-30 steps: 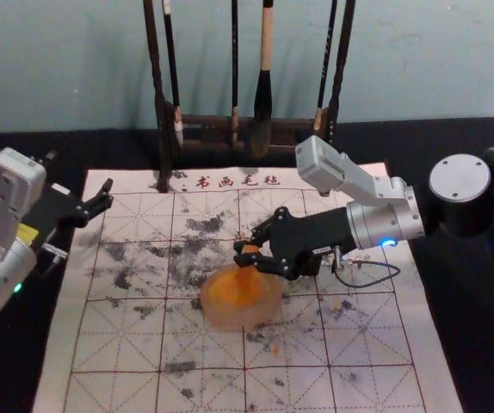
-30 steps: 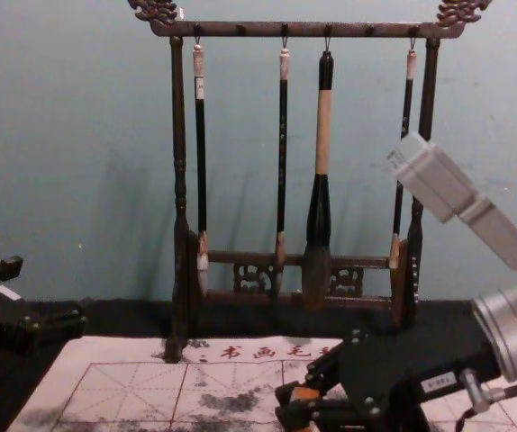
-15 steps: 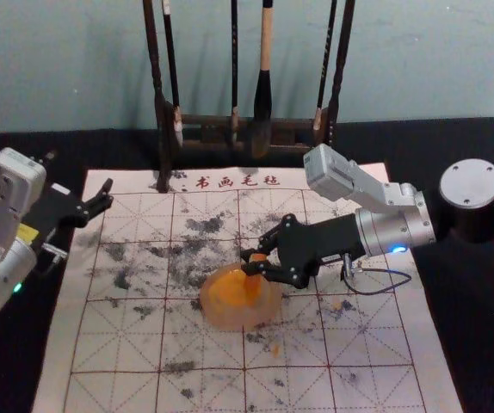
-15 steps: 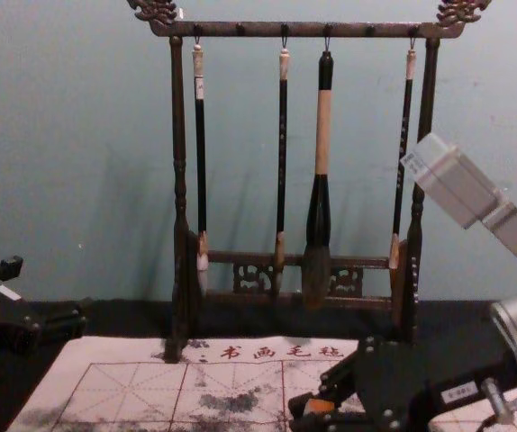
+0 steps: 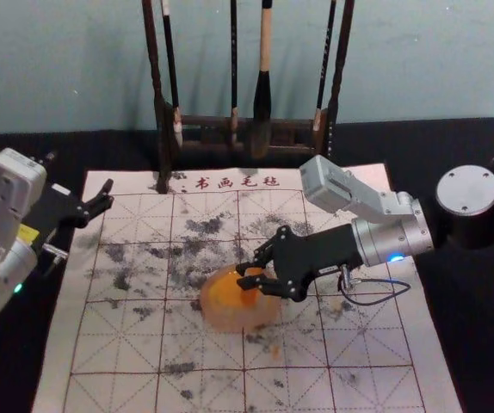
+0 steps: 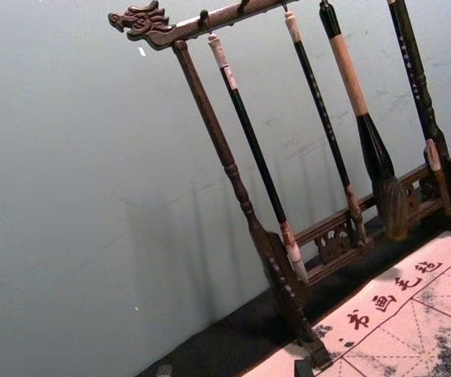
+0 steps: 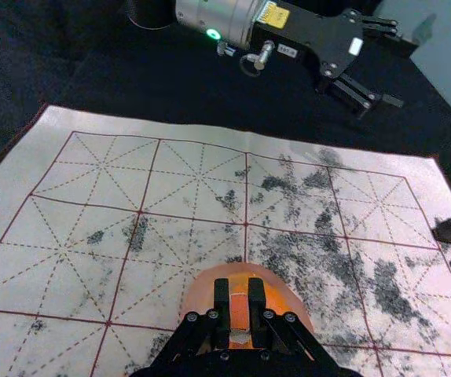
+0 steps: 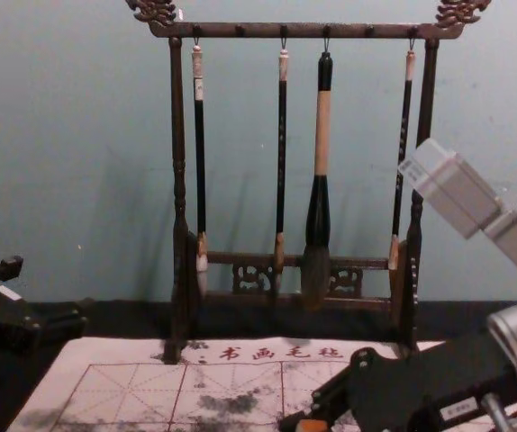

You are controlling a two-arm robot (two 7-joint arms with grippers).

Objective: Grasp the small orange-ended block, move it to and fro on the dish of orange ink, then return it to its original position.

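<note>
So we've got our right end effector (image 5: 245,277) over the dish (image 5: 221,323), closed down narrow on the small orange-ended block (image 7: 240,312), pinched between its two fingers. That puts the block right at the orange ink (image 5: 224,290), though we can't tell if its lower end is touching. The dish sits on our gridded mat (image 5: 118,348). Our left end effector (image 5: 81,172) is parked by the mat's far left corner, fingers spread wide. Brushes (image 5: 262,95) hang from the rack (image 5: 163,129) behind.
</note>
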